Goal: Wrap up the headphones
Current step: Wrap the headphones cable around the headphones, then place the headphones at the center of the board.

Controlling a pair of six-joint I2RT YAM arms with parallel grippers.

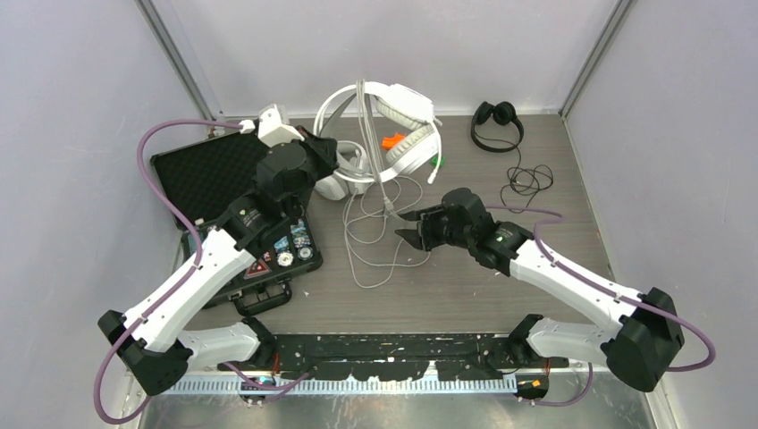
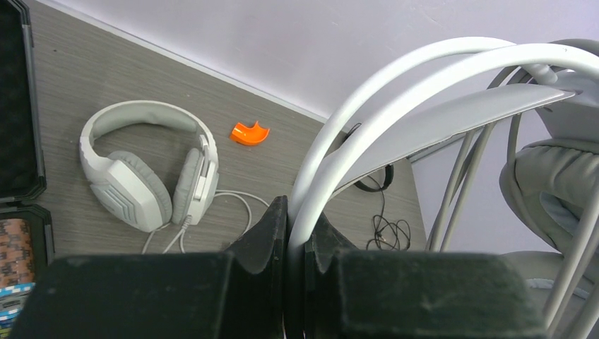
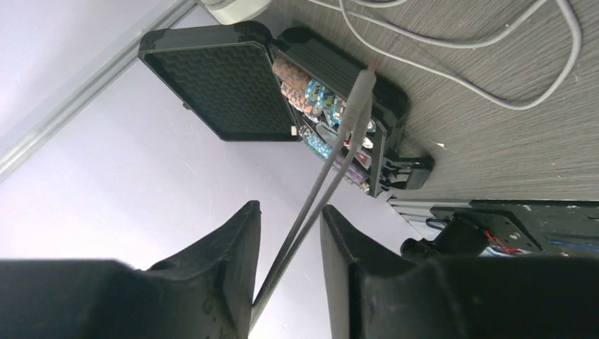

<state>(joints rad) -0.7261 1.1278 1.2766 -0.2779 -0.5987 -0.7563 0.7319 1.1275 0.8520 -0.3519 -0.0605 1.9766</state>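
My left gripper (image 1: 327, 157) (image 2: 300, 212) is shut on the thin headband of a large white headset (image 1: 400, 125) (image 2: 395, 92) and holds it off the table. Its white cable (image 1: 385, 192) hangs down and runs between the jaws of my right gripper (image 1: 405, 229) (image 3: 289, 208), which stands open; the doubled cable (image 3: 332, 152) lies against one finger. A second pale grey headset (image 1: 336, 184) (image 2: 145, 176) lies on the table below my left gripper. The small black headset (image 1: 498, 121) with its tangled black cable (image 1: 528, 179) (image 2: 390, 229) lies at the back right.
An open black case stands at the left, its foam lid (image 1: 207, 170) (image 3: 212, 78) laid back and its base (image 1: 284, 252) holding colourful items. A small orange piece (image 1: 391, 140) (image 2: 248, 133) lies by the headsets. Loose white cable loops (image 1: 375, 259) (image 3: 452, 70) cover the table's middle.
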